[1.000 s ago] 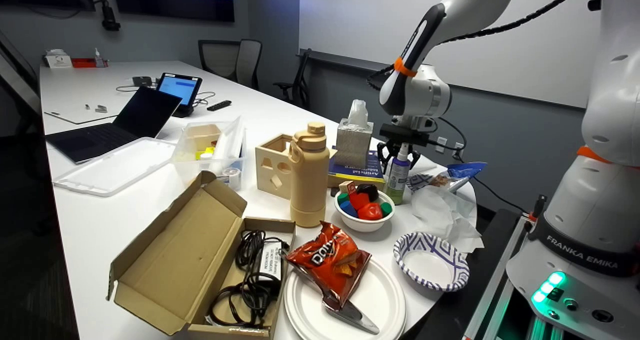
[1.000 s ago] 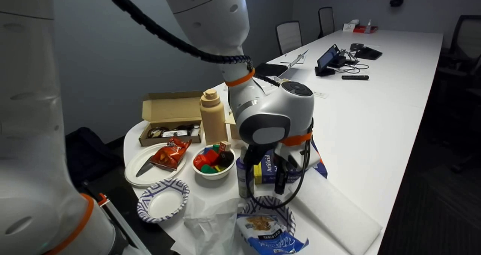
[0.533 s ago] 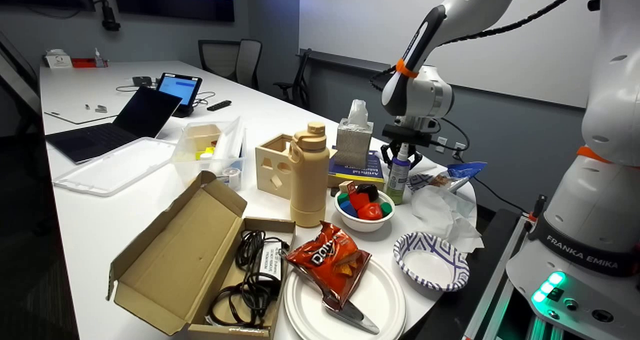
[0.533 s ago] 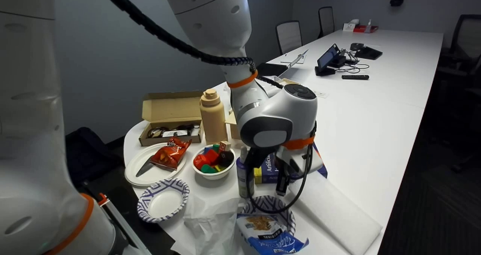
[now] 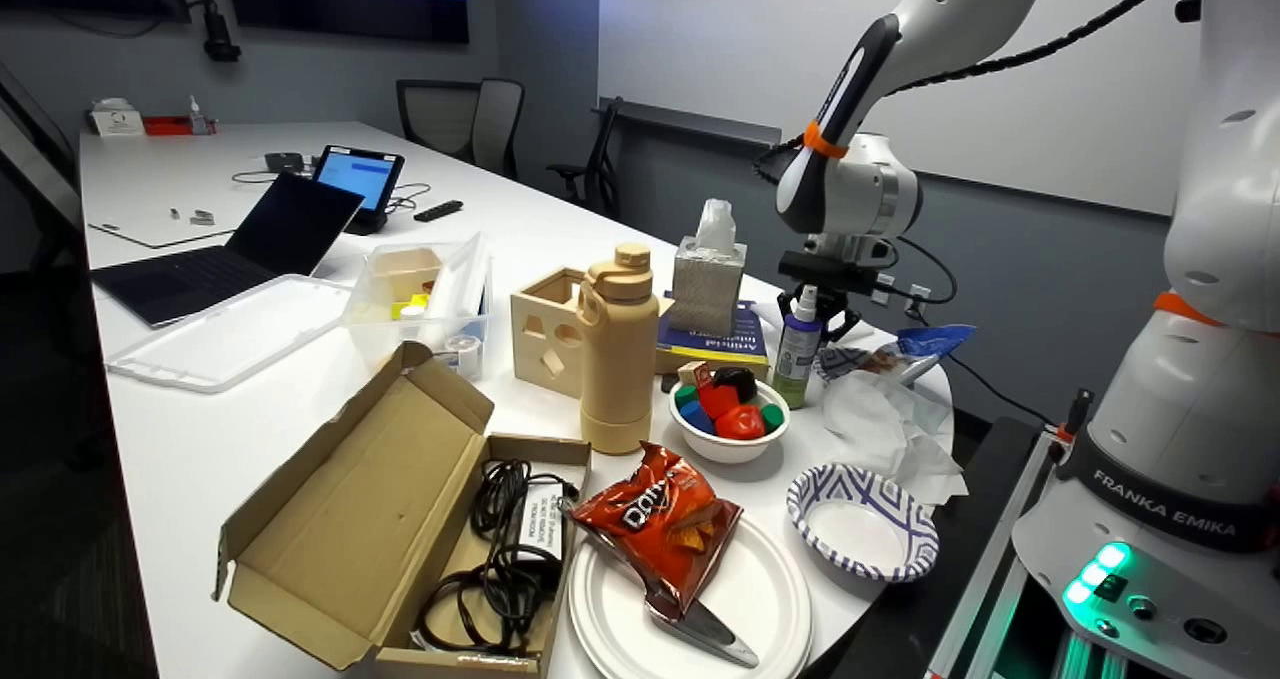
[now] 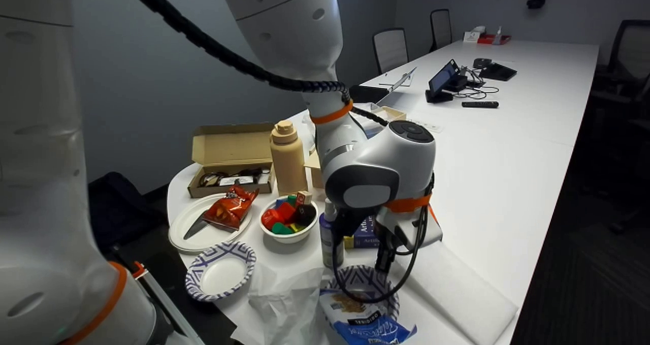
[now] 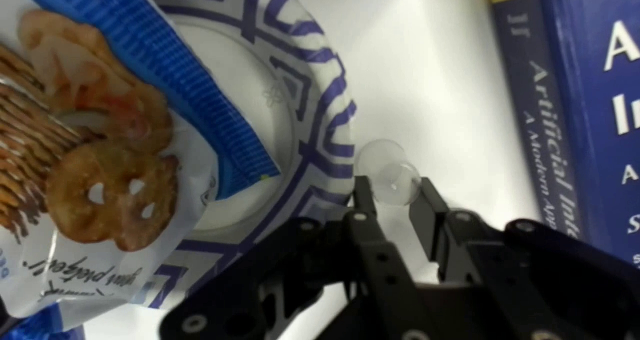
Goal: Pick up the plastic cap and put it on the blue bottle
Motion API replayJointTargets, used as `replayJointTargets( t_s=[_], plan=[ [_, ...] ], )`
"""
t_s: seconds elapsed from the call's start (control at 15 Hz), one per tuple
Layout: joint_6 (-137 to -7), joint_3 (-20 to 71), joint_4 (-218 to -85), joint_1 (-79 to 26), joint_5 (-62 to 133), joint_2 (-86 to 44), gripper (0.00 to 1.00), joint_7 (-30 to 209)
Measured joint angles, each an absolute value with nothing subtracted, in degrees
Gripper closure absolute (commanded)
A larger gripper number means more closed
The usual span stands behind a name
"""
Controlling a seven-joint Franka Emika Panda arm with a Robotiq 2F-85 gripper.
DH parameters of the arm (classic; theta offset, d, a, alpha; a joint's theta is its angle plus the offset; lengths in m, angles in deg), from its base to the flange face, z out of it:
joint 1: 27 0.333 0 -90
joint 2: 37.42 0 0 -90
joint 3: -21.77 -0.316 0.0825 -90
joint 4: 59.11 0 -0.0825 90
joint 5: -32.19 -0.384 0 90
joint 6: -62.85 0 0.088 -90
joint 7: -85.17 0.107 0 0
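Cap [image 7: 389, 172] shows at the tip of the gripper [image 7: 394, 180], beside the bowl [image 7: 330, 129] holding a pretzel bag [image 7: 100, 180], near the robot-side edge of the table [image 6: 508, 182]. The 2 fingers [image 7: 430, 210] stand slightly apart; I cannot tell if they clamp it. A light, centred squeeze should serve before lifting past the rim to the bottle [image 5: 797, 351]. White bowl [image 5: 727, 449] holds blocks [image 5: 740, 421].

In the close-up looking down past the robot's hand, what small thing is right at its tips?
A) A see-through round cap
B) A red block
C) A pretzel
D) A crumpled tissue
A: in the wrist view, a see-through round cap shows at the tips of the black hand, close by the rim of the patterned bowl.
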State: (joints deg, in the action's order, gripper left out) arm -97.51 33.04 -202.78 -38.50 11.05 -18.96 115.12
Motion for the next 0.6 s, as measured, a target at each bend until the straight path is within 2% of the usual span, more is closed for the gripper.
replayJointTargets(
  t_s=[0.6],
  plan=[
    [-91.8, 36.3, -204.0, -35.2, 16.9, -27.6, 0.94, 117.4]
  ],
)
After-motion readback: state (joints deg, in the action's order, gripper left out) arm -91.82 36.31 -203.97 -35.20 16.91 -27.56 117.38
